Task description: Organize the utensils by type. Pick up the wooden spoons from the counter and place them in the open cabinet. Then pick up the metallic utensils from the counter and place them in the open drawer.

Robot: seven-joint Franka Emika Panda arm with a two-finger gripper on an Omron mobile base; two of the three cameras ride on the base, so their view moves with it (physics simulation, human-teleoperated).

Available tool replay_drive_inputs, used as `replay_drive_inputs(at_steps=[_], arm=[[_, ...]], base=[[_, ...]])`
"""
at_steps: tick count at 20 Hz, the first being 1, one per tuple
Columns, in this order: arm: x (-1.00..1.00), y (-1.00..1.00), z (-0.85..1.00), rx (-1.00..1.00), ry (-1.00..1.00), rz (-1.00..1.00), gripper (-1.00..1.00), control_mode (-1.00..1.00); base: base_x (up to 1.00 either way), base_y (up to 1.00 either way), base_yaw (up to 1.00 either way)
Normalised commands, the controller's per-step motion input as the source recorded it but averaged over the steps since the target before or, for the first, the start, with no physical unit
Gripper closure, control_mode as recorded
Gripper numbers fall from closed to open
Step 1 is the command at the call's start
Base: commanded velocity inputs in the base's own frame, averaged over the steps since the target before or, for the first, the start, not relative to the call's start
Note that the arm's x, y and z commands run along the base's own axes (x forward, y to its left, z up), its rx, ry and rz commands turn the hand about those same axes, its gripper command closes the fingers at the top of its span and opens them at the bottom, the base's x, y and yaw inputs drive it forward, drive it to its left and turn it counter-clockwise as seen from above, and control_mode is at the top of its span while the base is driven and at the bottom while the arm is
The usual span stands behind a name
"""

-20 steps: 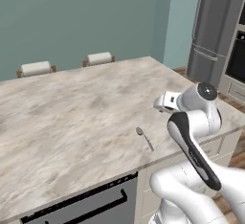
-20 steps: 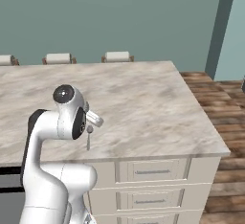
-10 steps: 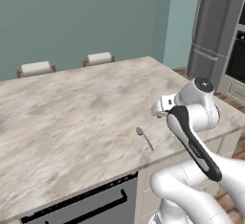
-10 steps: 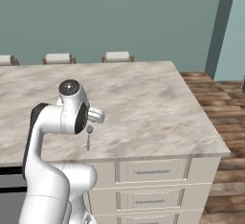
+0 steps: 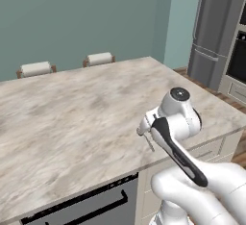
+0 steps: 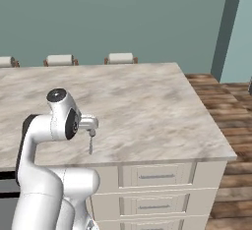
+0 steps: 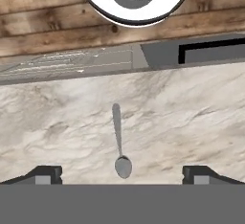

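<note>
Spoon: one grey metal spoon lies flat on the table near its front edge, bowl away from me, handle pointing to the edge.
Pincer: my pincer hangs above it, fingers spread wide, nothing held.
Approach: I judge I should drop straight down, straddle the slim handle across its width, and close low against the stone.
Risk: thin metal may slip or pivot.
Destination: the drawer, I reckon.
Count: one metal spoon, one pincer, three chair backs behind the table.
</note>
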Motion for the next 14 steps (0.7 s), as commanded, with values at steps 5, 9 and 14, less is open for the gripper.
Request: replay_drive_inputs(at_steps=[5, 9, 14], arm=[[0.17, 0.08, -0.50, -0.05, 0.07, 0.10, -1.00, -1.00], [0.24, -0.04, -0.33, 0.00, 0.07, 0.10, -1.00, -1.00], [0.27, -0.01, -0.20, 0.00, 0.03, 0.09, -1.00, -1.00]], base=[[0.00, 0.00, 0.00], [0.00, 0.00, 0.00], [0.00, 0.00, 0.00]])
